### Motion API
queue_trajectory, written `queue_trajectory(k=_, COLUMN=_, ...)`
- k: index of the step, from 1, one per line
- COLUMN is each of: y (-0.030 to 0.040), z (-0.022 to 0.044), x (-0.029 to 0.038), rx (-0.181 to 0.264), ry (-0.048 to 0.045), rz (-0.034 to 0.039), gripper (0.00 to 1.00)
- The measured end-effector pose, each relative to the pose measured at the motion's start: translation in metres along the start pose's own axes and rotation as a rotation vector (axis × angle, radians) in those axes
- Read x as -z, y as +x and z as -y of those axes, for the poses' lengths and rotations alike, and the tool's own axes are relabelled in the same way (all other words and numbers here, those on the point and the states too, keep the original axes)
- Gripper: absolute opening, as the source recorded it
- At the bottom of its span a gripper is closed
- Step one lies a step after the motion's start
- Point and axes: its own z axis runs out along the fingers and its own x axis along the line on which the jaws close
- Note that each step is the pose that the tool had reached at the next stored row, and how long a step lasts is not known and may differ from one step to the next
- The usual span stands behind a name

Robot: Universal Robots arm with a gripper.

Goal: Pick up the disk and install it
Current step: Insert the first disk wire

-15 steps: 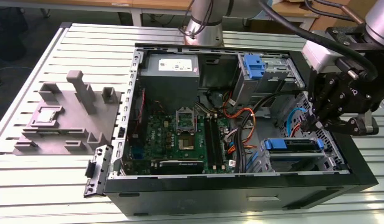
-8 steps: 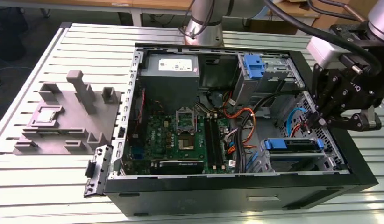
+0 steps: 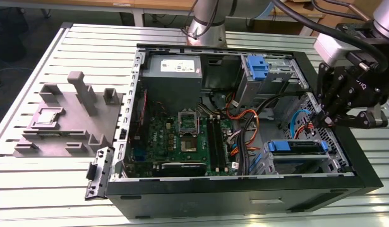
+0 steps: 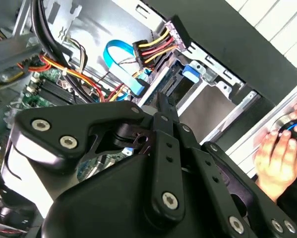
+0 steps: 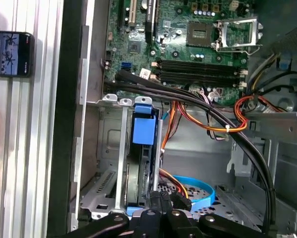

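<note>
Your end effector (image 3: 327, 120) hangs above the case's (image 3: 365, 156) drive bay; its fingers are together. The disk (image 3: 297, 146) sits in the bay, seemingly installed.

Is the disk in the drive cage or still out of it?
In. The disk with its blue frame sits in the cage at the case's front corner, standing on edge between the rails in the first wrist view. Whether it's fully seated, cannot tell.

slatted metal table (image 3: 49, 179), open computer case (image 3: 346, 156), grey fixture (image 3: 62, 123) on it
</note>
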Motion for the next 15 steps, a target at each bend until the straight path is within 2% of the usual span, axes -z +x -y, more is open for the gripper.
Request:
queue_trajectory(k=5, y=-0.0001, z=0.0, x=-0.0014, rx=0.084, ry=0.0003, rz=0.0013, gripper=0.1)
queue_trajectory(k=8, y=-0.002, z=0.0027, x=-0.0021, rx=0.088, ry=0.0001, rz=-0.0001, gripper=0.1)
queue_trajectory(k=15, y=-0.0089, z=0.0146, x=-0.0034, rx=0.087, ry=-0.0004, rz=-0.0039, gripper=0.1)
